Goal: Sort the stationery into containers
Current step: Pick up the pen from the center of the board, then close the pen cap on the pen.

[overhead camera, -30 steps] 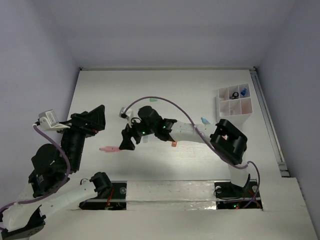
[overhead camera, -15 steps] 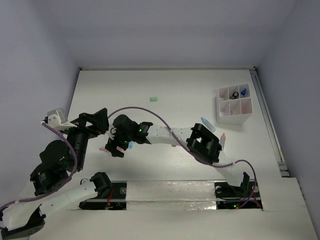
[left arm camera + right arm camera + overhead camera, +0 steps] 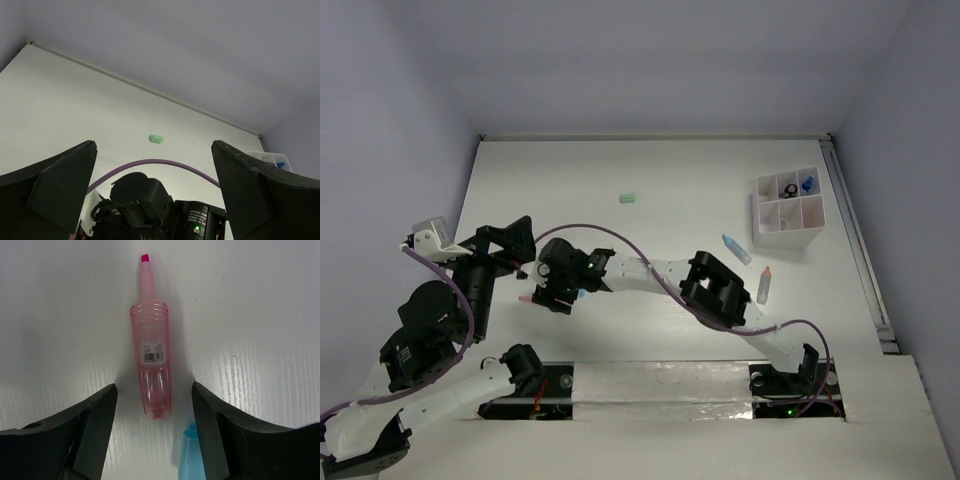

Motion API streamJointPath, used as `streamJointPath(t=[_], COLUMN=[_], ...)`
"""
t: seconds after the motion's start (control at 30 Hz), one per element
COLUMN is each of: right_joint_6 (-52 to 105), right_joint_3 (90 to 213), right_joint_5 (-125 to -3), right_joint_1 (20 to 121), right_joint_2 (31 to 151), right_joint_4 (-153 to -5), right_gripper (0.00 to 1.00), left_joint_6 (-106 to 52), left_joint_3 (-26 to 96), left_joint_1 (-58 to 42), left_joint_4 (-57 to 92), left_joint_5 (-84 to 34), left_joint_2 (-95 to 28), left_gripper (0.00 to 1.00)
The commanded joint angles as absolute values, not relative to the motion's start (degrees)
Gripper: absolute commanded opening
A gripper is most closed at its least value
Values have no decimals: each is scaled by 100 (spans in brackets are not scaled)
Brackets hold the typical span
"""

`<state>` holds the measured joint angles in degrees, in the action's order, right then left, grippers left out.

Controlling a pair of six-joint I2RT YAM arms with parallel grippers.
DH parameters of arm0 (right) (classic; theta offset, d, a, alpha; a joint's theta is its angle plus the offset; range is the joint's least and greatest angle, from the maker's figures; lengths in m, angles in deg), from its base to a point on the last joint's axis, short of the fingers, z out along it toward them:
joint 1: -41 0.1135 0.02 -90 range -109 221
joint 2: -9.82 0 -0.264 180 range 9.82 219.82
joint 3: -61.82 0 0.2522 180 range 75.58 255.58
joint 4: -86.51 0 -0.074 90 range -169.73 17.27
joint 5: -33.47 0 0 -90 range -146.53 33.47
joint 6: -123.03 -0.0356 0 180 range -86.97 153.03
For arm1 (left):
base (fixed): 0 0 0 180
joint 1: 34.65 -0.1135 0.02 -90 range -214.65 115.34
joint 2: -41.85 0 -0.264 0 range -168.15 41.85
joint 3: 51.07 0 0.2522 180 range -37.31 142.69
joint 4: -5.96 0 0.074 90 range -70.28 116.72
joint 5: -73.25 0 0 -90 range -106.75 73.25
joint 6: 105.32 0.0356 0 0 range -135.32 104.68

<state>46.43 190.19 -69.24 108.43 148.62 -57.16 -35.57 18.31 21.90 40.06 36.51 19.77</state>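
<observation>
Right claw (image 3: 153, 390) lowered over a pink highlighter (image 3: 152, 365), both black fingers (image 3: 95, 425) spread wide, one on each side of the barrel, bare table showing in each gap, nothing clamped. Highlighter flat on the white table (image 3: 670, 170), pink tip pointing away from the wrist camera, small barcode label on the clear barrel. Just beside its blunt end, toward the right-hand finger, part of a light blue item (image 3: 187, 457), cut off by the frame edge; cannot tell what kind.

Seen from above: right arm stretched far across to the left half of the table, its claw near the front edge. Left claw (image 3: 520, 240) just beside it on the left, jaws fully apart and holding nothing, aimed out across the table. Through the left wrist camera, framed between those spread fingers: the back of the right arm with a looping purple cable (image 3: 150, 162), and well beyond it a small mint green eraser (image 3: 157, 138), lying alone toward the far wall.

White divided tray (image 3: 785, 238) at the far right of the table, two rows of three compartments. Back row: a dark ring-shaped item (image 3: 788, 189) in the middle compartment, a blue clip (image 3: 808, 184) in the right one. Contents of the other compartments too pale to tell. On the table just in front of the tray, a light blue pen (image 3: 736, 248) lying slanted; a little nearer the arm bases, a grey pen with an orange tip (image 3: 763, 286). Both outside the tray, apart from each other.
</observation>
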Motion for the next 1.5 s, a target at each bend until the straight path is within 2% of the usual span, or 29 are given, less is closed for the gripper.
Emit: streamJointPath(t=[0.0, 0.07, 0.1, 0.2, 0.27, 0.4, 0.57, 0.77, 1.0, 1.1, 1.13, 1.23, 1.47], right_joint_6=[4788, 4797, 4788, 4683, 4586, 4253, 3752, 3311, 2768, 2635, 2608, 2529, 2450], right_joint_3=[19264, 19282, 19282, 19256, 19133, 19212, 18976, 17237, 15400, 14635, 14485, 13922, 13254], right_joint_5=[-6663, -6628, -6628, -6663, -6759, -6646, -5979, -5023, -3930, -3763, -3728, -3613, -3455], right_joint_1=[10911, 10963, 10964, 11017, 11017, 11017, 11017, 11017, 10771, 10596, 10542, 10402, 10340], right_joint_2=[15000, 15018, 15018, 14974, 14896, 14737, 14158, 12605, 11075, 10599, 10345, 9844, 9165], right_joint_4=[-5565, -5556, -5565, -5740, -6090, -6548, -7505, -8710, -8984, -9071, -9054, -9036, -9028], right_gripper=[66, 60, 43, 24, 19, 0, 0, 0, 0, 0, 0, 0, 0], left_joint_6=[-3395, -3334, -3316, -3316, -3360, -3430, -3431, -3228, -3667, -3939, -4018, -4290, -5011], left_joint_3=[1841, 1868, 1868, 1824, 1824, 1911, 2008, 2149, 2193, 2088, 2018, 1798, 1156], left_joint_1=[2212, 2212, 2212, 2212, 2212, 2212, 2212, 2212, 2212, 2212, 2212, 2212, 2020], left_joint_4=[3748, 3713, 3660, 3607, 3624, 3765, 3661, 3177, 2957, 2808, 2772, 2597, 2087], left_joint_5=[3783, 3783, 3775, 3731, 3713, 3739, 3775, 3494, 3362, 3300, 3222, 2967, 2009], left_joint_2=[1980, 1936, 1935, 1962, 1970, 2023, 2059, 1874, 944, 531, 468, 257, -138], left_gripper=[99, 99, 99, 99, 99, 99, 99, 99, 99, 71, 58, 43, 41])
